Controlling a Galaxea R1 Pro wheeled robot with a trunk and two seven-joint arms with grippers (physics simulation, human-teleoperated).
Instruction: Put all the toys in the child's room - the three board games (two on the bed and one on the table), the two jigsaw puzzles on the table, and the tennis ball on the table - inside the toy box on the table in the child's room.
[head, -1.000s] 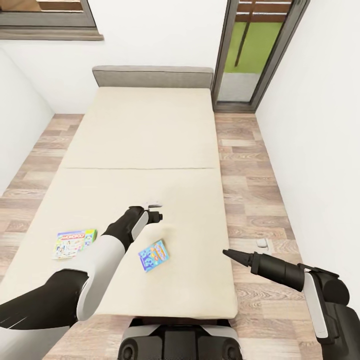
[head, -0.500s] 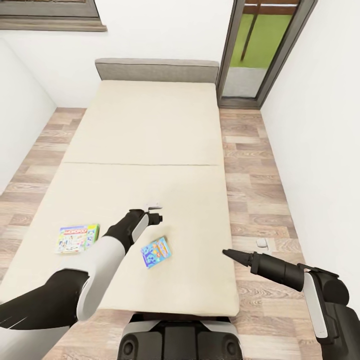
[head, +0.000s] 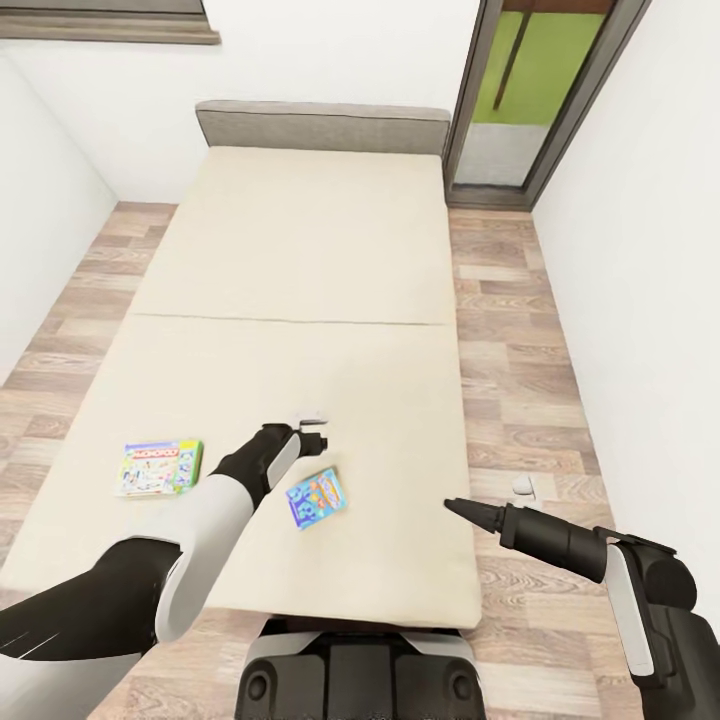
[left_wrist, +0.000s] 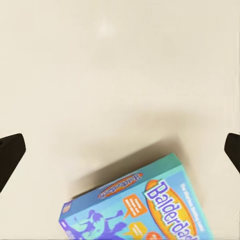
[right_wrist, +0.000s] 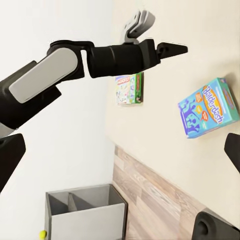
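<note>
Two board games lie on the cream bed (head: 300, 250). The blue one (head: 317, 497) (left_wrist: 145, 205) (right_wrist: 209, 107) is near the foot end, and the green-and-white Monopoly box (head: 160, 467) (right_wrist: 129, 89) lies further left. My left gripper (head: 318, 434) (left_wrist: 120, 152) (right_wrist: 175, 49) hovers open just beyond the blue box's far edge, holding nothing. My right gripper (head: 460, 510) (right_wrist: 120, 155) is open and empty at the bed's right edge, level with the blue box. The jigsaw puzzles are out of view.
A grey headboard (head: 320, 128) stands at the far end, with a glass door (head: 540, 90) to its right. Wood floor runs along both sides of the bed. A small white thing (head: 525, 487) lies on the floor at the right. The grey divided toy box shows behind.
The whole picture has shifted, so the camera moved. The blue board game now sits a little closer under my left gripper. Both arms keep the same pose.
</note>
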